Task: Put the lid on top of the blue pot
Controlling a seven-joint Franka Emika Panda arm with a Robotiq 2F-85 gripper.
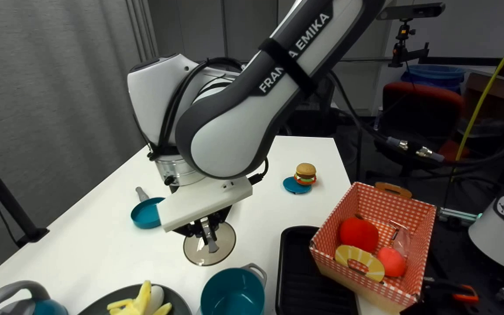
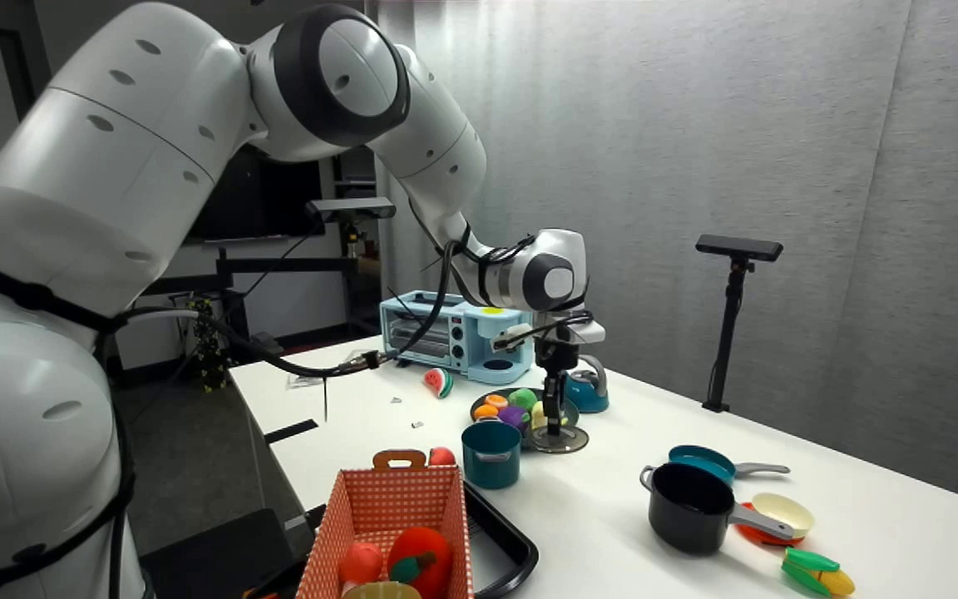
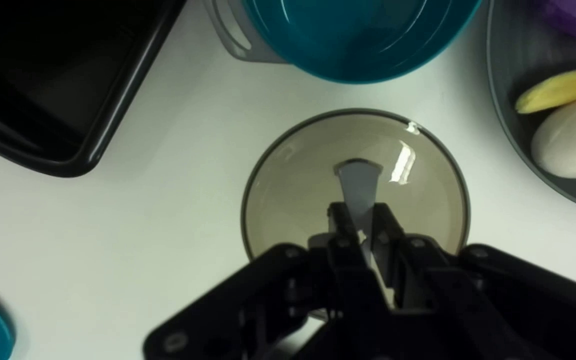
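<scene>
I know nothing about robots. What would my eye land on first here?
Probably the big white arm, reaching over a table. Its gripper pinches the handle of a round lid, near an open blue pot. Closer to the arm's base, a red-checked box holds bright toy food.

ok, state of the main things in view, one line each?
blue pot: upright, uncovered
lid: off the blue pot; lifted or resting, can't tell
gripper: shut on the lid
black pot: upright, uncovered
teal pan: uncovered
black tray: right way up
basket: open-topped, partly filled
grey dish: loaded with toy food
kettle: upright
toaster oven: looks shut
</scene>
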